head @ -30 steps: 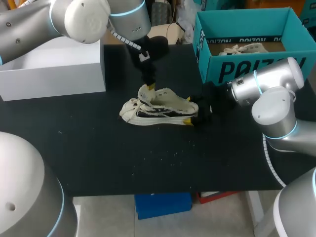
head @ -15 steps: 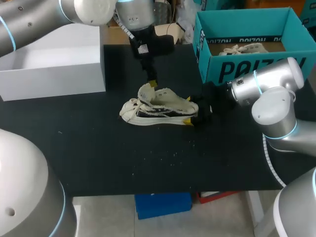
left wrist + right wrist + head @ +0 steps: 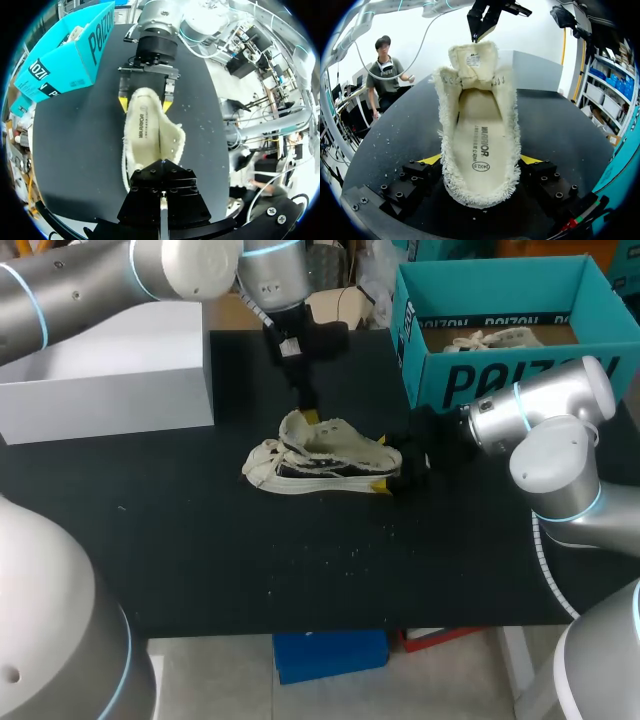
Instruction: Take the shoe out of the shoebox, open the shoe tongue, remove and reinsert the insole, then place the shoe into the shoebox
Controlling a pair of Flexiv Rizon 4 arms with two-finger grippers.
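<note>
The heel of the shoe is clamped by the right gripper (a yellow tip on each side). The shoe is laid on the black table near the shoebox. The left gripper, pinched together empty, is held just above the tongue.

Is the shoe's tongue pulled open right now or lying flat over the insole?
Open: the tongue stands upright at the front of the shoe, leaving the insole uncovered.

"Where's the shoe?"

"Mid-tabletop, heel clamped in the right tool."

"Around it?"

"Shoebox behind it, rightward. A second box behind it, leftward. Left tool just above its tongue."
</note>
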